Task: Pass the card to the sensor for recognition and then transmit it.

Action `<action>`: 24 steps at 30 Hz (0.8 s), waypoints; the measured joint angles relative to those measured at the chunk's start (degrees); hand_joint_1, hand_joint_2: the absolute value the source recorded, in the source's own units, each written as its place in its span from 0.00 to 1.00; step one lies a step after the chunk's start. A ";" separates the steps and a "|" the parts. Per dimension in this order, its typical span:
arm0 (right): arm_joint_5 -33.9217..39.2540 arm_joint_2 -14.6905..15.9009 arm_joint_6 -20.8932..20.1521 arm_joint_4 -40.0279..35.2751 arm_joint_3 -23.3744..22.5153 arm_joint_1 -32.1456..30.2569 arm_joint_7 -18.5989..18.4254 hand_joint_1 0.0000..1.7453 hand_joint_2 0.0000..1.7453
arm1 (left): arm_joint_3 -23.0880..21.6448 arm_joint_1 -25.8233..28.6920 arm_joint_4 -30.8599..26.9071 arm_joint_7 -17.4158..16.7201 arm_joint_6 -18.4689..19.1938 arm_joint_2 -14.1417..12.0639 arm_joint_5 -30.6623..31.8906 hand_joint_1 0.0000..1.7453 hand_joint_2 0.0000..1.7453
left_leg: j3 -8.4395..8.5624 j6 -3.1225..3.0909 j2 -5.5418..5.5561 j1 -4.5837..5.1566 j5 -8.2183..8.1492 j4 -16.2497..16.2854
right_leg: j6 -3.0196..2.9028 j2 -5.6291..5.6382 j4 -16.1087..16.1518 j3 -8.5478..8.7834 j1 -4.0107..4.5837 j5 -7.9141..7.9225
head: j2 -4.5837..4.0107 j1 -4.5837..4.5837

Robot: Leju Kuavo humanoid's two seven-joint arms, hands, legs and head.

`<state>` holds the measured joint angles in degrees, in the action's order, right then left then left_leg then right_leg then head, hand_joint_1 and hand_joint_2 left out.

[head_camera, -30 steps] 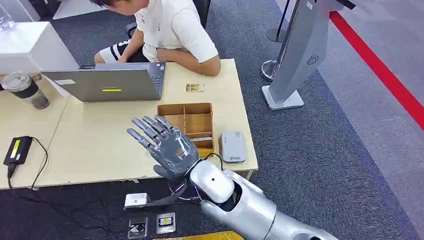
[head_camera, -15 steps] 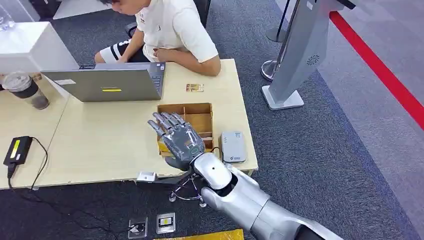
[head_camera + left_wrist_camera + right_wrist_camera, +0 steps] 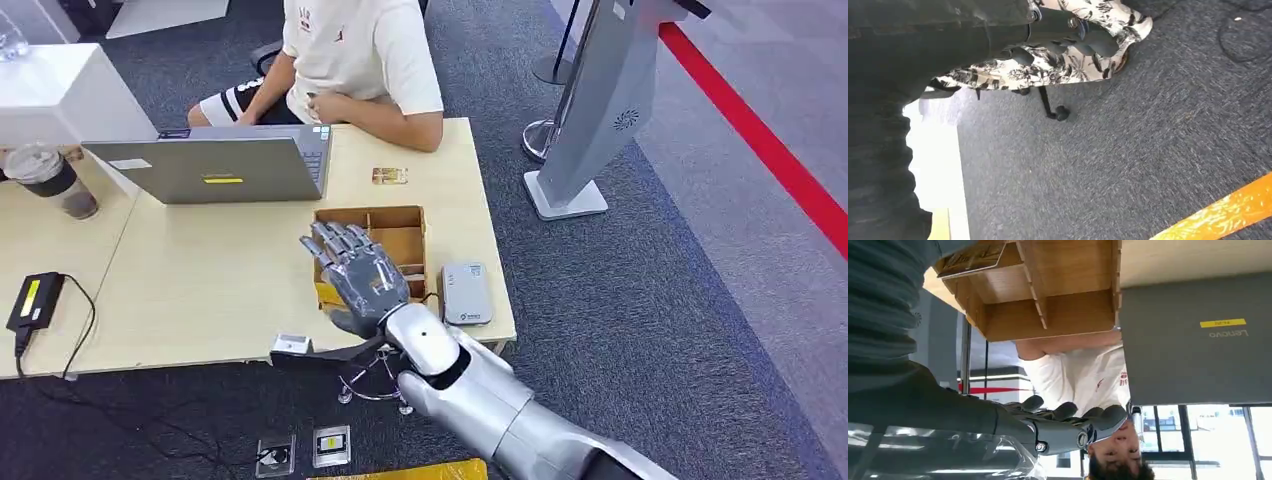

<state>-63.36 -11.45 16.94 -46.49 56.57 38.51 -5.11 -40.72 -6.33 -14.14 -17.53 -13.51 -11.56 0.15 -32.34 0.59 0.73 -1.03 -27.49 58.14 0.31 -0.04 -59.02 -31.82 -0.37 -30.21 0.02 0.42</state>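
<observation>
My right hand (image 3: pixel 360 280) hovers over the near left part of the wooden compartment box (image 3: pixel 400 215), fingers spread and holding nothing. The right wrist view looks into that box (image 3: pixel 1048 315), where a card (image 3: pixel 975 260) lies in one compartment, with my fingers (image 3: pixel 1068 425) stretched out apart from it. The grey card sensor (image 3: pixel 466 292) lies flat on the table just right of the box. A second card (image 3: pixel 389 176) rests on the table beyond the box. My left hand (image 3: pixel 1068 35) hangs by my side over the carpet, fingers loosely extended and holding nothing.
A person in a white shirt (image 3: pixel 360 50) sits at the far side of the table behind an open laptop (image 3: pixel 215 165). A lidded cup (image 3: pixel 45 180) and a black device with a cable (image 3: pixel 35 300) are at the left. A grey kiosk stand (image 3: pixel 590 110) rises at the right.
My right hand moved slightly rightward and down near the left part of the box, then barely shifted. The person leaned back a little.
</observation>
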 joint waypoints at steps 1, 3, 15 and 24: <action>-0.11 -0.22 0.00 0.17 -0.02 -0.01 -0.02 0.00 1.00 | 0.02 0.00 0.00 -0.24 -0.11 0.07 -0.04 0.00 1.00 | 0.00 0.00 0.00 0.00 0.00 0.00 | 0.00 0.00 0.00 0.00 0.00 0.00 | 0.00 0.00; -0.31 -0.57 0.00 0.54 -0.02 -0.02 -0.04 0.00 1.00 | 0.20 0.00 0.00 -0.65 -0.22 0.22 -0.22 0.00 1.00 | 0.00 0.00 0.00 0.00 0.00 0.00 | 0.00 0.00 0.00 0.00 0.00 0.00 | 0.00 0.00; -1.97 -2.21 -0.13 2.80 0.02 -0.05 -1.62 0.00 1.00 | 0.37 0.00 0.00 -3.37 -1.22 0.87 -1.03 0.00 1.00 | 0.00 0.00 0.00 0.00 0.00 0.00 | 0.00 0.00 0.00 0.00 0.00 0.00 | 0.00 0.02; -1.77 -2.43 0.48 5.33 -0.81 -0.04 -2.78 0.00 1.00 | 0.37 0.03 0.00 -4.11 -1.42 1.18 -1.00 0.00 1.00 | 0.01 0.00 0.00 0.00 0.00 0.00 | 0.00 0.00 0.00 0.00 0.00 0.00 | 0.00 0.02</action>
<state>-65.13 -13.88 17.42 -41.16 55.76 38.47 -7.89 -40.35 -6.30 -14.14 -21.64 -14.93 -10.38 -0.85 -32.34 0.59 0.73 -1.03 -27.49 58.15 0.31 -0.03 -59.02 -31.81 -0.37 -30.21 0.02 0.44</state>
